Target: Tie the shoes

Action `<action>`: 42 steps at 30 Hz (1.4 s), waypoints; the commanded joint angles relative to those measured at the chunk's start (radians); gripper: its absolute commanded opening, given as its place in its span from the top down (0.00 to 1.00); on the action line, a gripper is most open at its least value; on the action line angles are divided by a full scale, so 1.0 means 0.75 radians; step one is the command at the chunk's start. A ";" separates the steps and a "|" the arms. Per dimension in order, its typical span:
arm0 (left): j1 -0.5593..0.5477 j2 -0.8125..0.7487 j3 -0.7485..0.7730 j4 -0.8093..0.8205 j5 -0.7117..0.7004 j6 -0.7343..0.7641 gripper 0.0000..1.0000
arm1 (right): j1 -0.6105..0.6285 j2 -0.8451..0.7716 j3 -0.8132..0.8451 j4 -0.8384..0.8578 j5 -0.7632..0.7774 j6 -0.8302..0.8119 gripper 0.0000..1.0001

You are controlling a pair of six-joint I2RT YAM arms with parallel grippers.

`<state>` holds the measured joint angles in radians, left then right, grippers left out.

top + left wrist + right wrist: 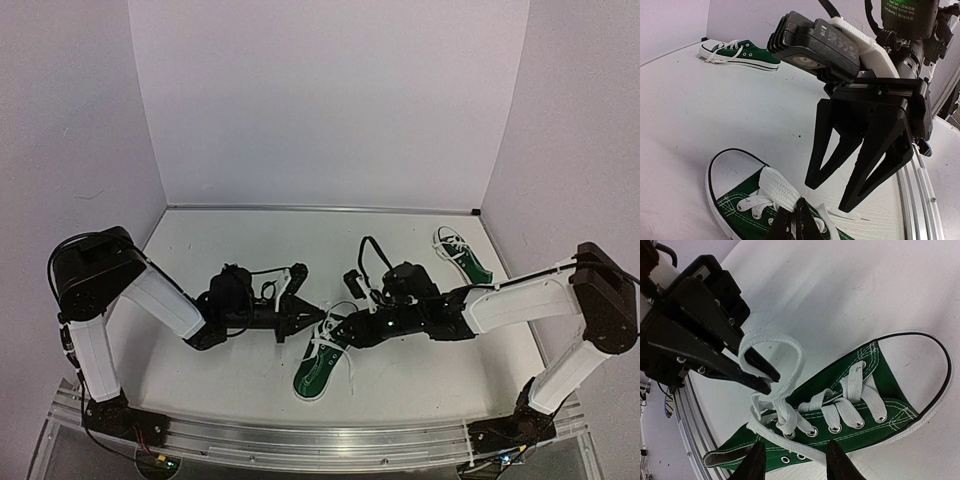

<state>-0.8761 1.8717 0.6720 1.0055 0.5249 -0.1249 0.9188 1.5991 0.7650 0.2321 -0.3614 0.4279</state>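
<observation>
A dark green sneaker (318, 368) with white laces lies on the table between the arms, toe toward the back. It also shows in the right wrist view (855, 412) and the left wrist view (735, 210). My left gripper (316, 318) is shut on a loop of its white lace (772, 347) and holds the loop up above the eyelets (776, 187). My right gripper (796, 460) is open, its fingers straddling the shoe's side near the ankle end, with nothing between them. The second green sneaker (462, 255) lies at the back right, apart from both grippers.
The white side walls and back wall enclose the table. The metal rail (320, 440) runs along the near edge. The two grippers are close together, nearly tip to tip over the near shoe.
</observation>
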 commanded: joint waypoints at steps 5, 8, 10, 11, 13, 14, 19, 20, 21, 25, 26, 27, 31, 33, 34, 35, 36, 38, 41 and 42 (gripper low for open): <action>0.004 -0.027 -0.087 0.119 -0.005 -0.023 0.93 | 0.002 0.052 0.094 -0.003 0.016 0.019 0.70; 0.003 -0.034 -0.104 0.109 -0.004 -0.011 0.93 | 0.002 0.082 0.129 -0.020 -0.014 0.017 0.74; 0.004 -0.041 -0.113 0.090 -0.020 -0.012 0.93 | 0.002 0.092 0.141 -0.022 -0.027 0.016 0.74; 0.004 -0.046 -0.117 0.088 -0.036 -0.017 0.93 | 0.001 0.095 0.144 -0.024 -0.030 0.015 0.74; 0.004 -0.054 -0.125 0.071 -0.081 -0.032 0.93 | 0.001 0.091 0.146 -0.033 -0.034 0.009 0.73; 0.004 -0.061 -0.127 0.061 -0.101 -0.035 0.91 | 0.002 0.084 0.143 -0.043 -0.035 0.006 0.70; 0.004 -0.126 -0.163 0.029 -0.136 -0.049 0.74 | 0.002 0.005 0.094 -0.071 -0.033 -0.006 0.63; 0.004 -0.143 -0.180 0.028 -0.136 -0.048 0.71 | 0.001 -0.011 0.085 -0.077 -0.027 -0.006 0.62; 0.004 -0.164 -0.196 0.025 -0.136 -0.045 0.68 | 0.001 -0.028 0.074 -0.084 -0.022 -0.007 0.61; 0.004 -0.289 -0.238 -0.109 -0.068 0.032 0.60 | 0.001 -0.091 0.043 -0.113 -0.016 0.006 0.60; 0.004 -0.318 -0.242 -0.170 -0.054 0.062 0.60 | 0.001 -0.099 0.036 -0.120 -0.017 0.013 0.60; 0.004 -0.352 -0.251 -0.216 -0.041 0.091 0.60 | 0.002 -0.106 0.031 -0.128 -0.015 0.022 0.60; -0.002 -0.471 -0.232 -0.535 0.070 0.302 0.60 | 0.005 -0.112 0.009 -0.139 -0.029 0.082 0.60; -0.021 -0.521 -0.191 -0.739 0.060 0.439 0.60 | 0.007 -0.103 0.008 -0.138 -0.044 0.121 0.60; -0.030 -0.538 -0.164 -0.858 0.038 0.492 0.60 | 0.013 -0.099 0.009 -0.138 -0.048 0.136 0.59; -0.034 -0.551 -0.151 -0.925 0.014 0.532 0.60 | 0.016 -0.096 0.009 -0.138 -0.050 0.147 0.58; -0.036 -0.563 -0.142 -0.975 -0.006 0.569 0.60 | 0.020 -0.094 0.009 -0.137 -0.053 0.160 0.57; -0.037 -0.573 -0.133 -1.022 -0.030 0.611 0.60 | 0.036 -0.090 0.009 -0.138 -0.053 0.180 0.56; -0.039 -0.540 -0.100 -1.068 -0.032 0.649 0.60 | 0.075 -0.067 0.018 -0.138 -0.041 0.216 0.56; -0.041 -0.518 -0.084 -1.092 -0.029 0.663 0.61 | 0.096 -0.053 0.026 -0.138 -0.035 0.231 0.56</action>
<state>-0.9028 1.4708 0.5459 0.3282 0.5138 0.2639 0.9467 1.5356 0.7734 0.1299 -0.3885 0.5484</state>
